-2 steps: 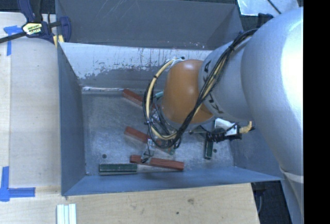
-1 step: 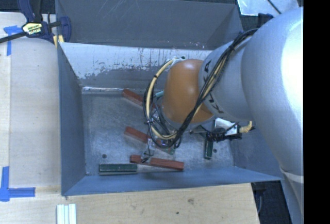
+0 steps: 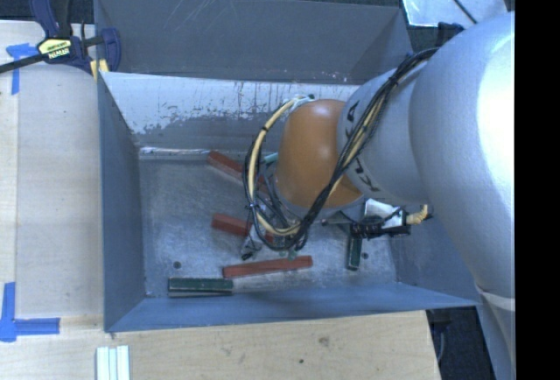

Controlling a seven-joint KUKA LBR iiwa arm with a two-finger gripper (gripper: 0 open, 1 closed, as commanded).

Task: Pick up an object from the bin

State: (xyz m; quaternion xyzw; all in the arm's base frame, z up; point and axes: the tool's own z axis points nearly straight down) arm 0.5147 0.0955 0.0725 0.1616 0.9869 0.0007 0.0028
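**Down among the red-brown bars**

Reaches with the gripper [image 3: 259, 242] low at mid-floor of the grey bin [image 3: 122, 194], just right of a short red-brown bar [image 3: 230, 225] and near a long red-brown bar [image 3: 267, 267] by the near wall. Cannot tell whether spread or pressed together. Leaves bare floor leftward.

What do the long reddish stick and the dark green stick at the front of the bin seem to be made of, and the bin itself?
Reddish stick: matte and flat-sided, maybe painted wood or plastic; the look leaves it open. Dark green stick: similar shape with a faint sheen, probably the same material. Bin: grey painted metal, judging by the scratches and worn patches on its back wall.
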